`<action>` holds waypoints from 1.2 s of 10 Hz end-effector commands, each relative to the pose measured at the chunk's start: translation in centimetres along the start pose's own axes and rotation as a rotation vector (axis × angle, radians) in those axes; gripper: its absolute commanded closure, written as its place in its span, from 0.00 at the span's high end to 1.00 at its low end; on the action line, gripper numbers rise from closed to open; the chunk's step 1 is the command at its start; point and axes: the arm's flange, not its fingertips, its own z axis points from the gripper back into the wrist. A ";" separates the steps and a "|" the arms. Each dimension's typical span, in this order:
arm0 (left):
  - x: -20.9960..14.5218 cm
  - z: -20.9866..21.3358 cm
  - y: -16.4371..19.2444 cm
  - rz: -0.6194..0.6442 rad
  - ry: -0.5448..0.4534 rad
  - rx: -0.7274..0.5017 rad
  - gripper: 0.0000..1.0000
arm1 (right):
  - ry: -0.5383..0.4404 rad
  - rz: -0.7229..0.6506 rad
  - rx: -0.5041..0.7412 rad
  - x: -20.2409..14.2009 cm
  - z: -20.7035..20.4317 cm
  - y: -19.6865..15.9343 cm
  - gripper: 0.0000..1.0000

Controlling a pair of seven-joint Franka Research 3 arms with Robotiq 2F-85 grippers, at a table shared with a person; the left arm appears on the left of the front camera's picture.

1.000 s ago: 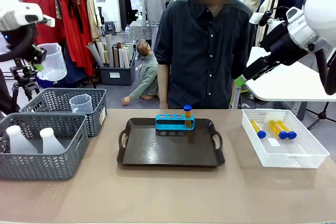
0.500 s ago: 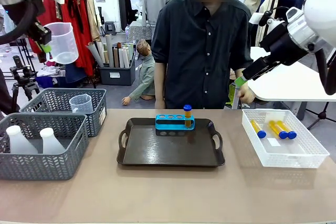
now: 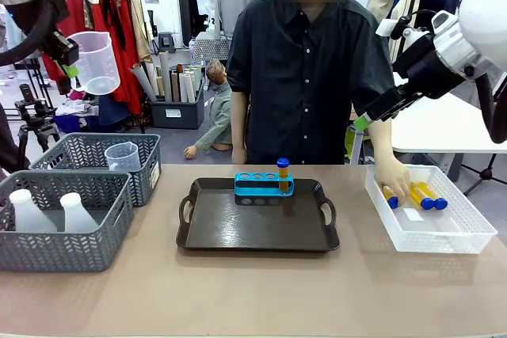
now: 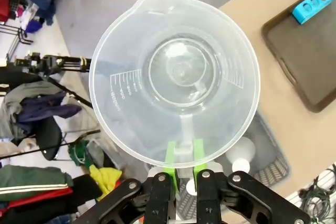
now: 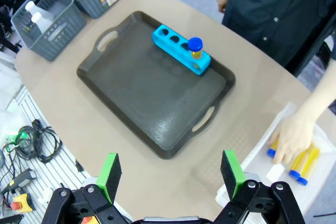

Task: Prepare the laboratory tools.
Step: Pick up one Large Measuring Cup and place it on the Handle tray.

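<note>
High at the far left, my left gripper [image 3: 70, 59] is shut on the handle of a clear measuring beaker [image 3: 97, 61]. In the left wrist view the green pads [image 4: 170, 153] clamp that handle, and the beaker [image 4: 176, 72] faces me mouth-on. A blue tube rack [image 3: 264, 184] stands at the back of the dark tray [image 3: 257, 231] with one blue-capped amber tube [image 3: 283, 172] in its right hole. More amber tubes [image 3: 424, 195] lie in the white basket [image 3: 444, 235], and the person's hand [image 3: 394, 180] rests on them. My right gripper [image 3: 366, 119] hangs open above the right side, empty [image 5: 170, 161].
Two white conical flasks [image 3: 28, 211] stand in the near grey basket [image 3: 63, 255]. A second clear beaker [image 3: 123, 156] sits in the rear grey basket [image 3: 150, 172]. The person stands at the far edge behind the tray. Bare tabletop lies in front of the tray.
My left gripper has risen and shifted right with the beaker. The person's hand has come down into the white basket onto the tubes. My right arm has stayed put.
</note>
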 end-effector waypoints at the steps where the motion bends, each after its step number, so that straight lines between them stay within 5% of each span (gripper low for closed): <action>1: -0.1 0.3 0.1 0.005 -0.003 0.002 0.00 | -0.003 -0.002 0.007 0.0 0.0 0.0 1.00; 3: 0.0 0.0 0.0 0.000 0.000 0.000 0.00 | -0.003 -0.002 0.007 0.0 0.0 0.0 1.00; 7: 3.9 0.8 -4.6 -0.340 0.032 -0.156 0.00 | -0.003 -0.002 0.007 0.0 0.0 0.0 1.00; 12: 8.5 -3.8 -12.0 -0.589 0.045 -0.272 0.00 | -0.003 -0.002 0.007 0.0 0.0 0.0 1.00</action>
